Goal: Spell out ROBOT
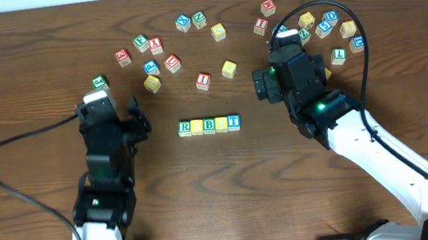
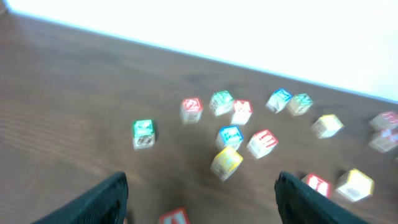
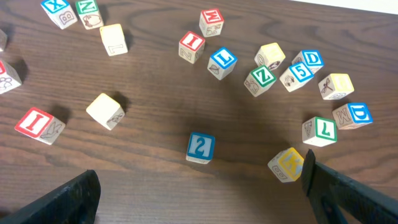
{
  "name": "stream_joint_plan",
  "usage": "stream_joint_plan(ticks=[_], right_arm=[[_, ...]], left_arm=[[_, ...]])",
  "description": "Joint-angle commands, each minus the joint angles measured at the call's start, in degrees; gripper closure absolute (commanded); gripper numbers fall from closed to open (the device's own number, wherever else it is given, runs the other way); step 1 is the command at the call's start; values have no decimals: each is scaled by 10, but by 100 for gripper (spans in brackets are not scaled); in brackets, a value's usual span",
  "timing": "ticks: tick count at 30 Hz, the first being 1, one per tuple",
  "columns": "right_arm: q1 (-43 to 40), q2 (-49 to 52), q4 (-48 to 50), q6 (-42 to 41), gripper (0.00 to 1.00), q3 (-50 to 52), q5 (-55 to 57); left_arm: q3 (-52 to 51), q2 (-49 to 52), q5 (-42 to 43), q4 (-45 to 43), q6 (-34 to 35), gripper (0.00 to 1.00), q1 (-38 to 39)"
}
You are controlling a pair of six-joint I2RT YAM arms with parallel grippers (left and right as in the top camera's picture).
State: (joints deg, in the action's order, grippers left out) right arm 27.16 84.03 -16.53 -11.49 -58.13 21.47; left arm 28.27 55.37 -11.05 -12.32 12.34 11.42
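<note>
Left wrist view: the left hand (image 2: 200, 190) has its fingers spread wide with nothing gripped, pointing toward the loose blocks (image 2: 230, 135) at the back of the table (image 1: 17, 71). The right hand (image 3: 199, 186) is spread wide and empty too, hanging over its own scatter of blocks. Between the two arms sits the row (image 1: 210, 130): R block (image 1: 185, 127), a yellow block (image 1: 197, 127), B block (image 1: 209, 125), another yellow block (image 1: 221, 124), T block (image 1: 233, 121), side by side, touching, pretty straight. So the word looks laid out to me, though I can't read the yellow faces from overhead. I reckon what's left is backing off clean. Each hand is near an end of the row, so lift first, then pull away without nudging it
</note>
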Motion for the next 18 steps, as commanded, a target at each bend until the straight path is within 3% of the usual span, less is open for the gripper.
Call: stream_joint_plan(ticks=[1,11,18], right_arm=[[-5,-10,0,4,1,-7,9],[-5,-10,0,4,1,-7,9],[-5,-10,0,4,1,-7,9]], left_arm=[[-35,-32,49,-25,-50,26,1],[-116,-132,197,-13,-77,25,-42],[-150,-187,244,33,-76,26,-62]])
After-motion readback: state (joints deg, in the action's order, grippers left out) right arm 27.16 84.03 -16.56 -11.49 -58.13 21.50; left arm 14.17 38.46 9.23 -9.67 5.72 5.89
